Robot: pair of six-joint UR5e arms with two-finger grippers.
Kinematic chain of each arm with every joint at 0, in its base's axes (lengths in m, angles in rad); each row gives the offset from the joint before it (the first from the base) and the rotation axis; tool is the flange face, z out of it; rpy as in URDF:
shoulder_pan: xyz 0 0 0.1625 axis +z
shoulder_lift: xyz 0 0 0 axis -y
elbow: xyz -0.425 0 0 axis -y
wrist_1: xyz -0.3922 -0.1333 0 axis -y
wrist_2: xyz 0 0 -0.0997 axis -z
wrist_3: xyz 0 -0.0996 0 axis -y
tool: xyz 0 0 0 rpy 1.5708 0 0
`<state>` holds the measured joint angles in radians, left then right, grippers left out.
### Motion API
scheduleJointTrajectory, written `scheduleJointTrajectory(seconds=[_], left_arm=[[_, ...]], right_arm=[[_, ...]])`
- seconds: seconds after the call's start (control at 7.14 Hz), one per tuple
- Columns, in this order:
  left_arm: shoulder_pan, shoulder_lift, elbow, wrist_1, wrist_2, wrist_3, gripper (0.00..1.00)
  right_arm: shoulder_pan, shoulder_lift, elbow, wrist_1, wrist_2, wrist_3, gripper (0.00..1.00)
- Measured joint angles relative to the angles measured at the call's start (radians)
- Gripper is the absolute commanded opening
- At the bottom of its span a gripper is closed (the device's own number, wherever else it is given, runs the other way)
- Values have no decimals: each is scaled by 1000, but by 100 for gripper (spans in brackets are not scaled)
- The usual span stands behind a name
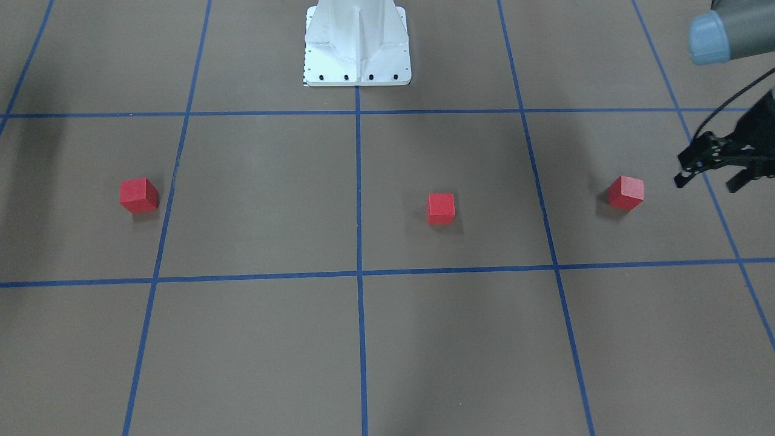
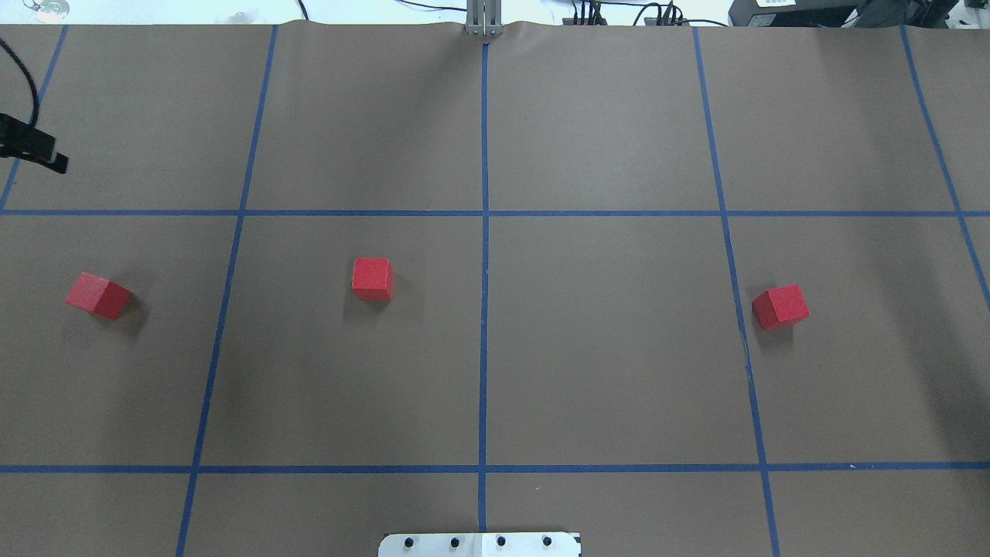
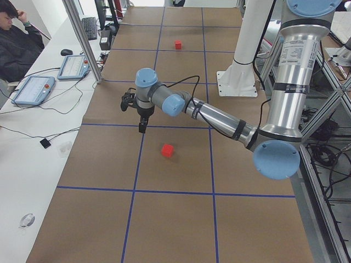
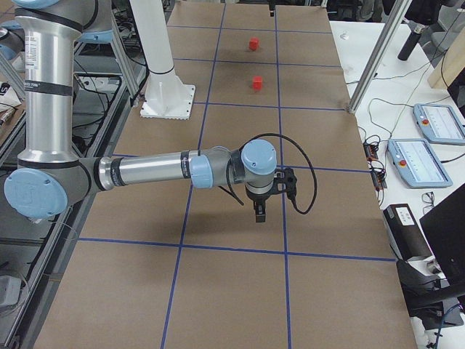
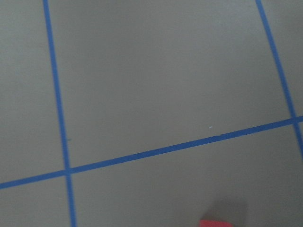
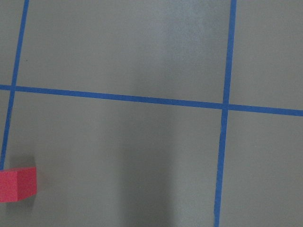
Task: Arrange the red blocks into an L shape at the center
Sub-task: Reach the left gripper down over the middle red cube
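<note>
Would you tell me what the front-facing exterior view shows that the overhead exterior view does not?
Only the front-facing view shows the white base rising as a column and the left arm's blue joint cap. Only the overhead view shows cables and equipment beyond the far edge of the table. Both show three red blocks lying apart, the blue tape grid and the left gripper at an edge.
</note>
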<state>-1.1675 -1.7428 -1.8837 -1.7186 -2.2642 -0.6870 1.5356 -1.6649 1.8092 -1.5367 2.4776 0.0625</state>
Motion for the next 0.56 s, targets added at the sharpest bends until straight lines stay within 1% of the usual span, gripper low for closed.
scheduleJointTrajectory(seconds=[0.14,0.28,0.56], left_arm=[[91,-77,-13,3,38,-191,100],[191,-145,-17,13,114,-325,100],[394,-263,-10,95,306,-449,100]], right_arm=[[0,-8,-1,14,1,0,99],[0,-12,-5,27,1,5,99],[0,-11,-25,36,3,9,99]])
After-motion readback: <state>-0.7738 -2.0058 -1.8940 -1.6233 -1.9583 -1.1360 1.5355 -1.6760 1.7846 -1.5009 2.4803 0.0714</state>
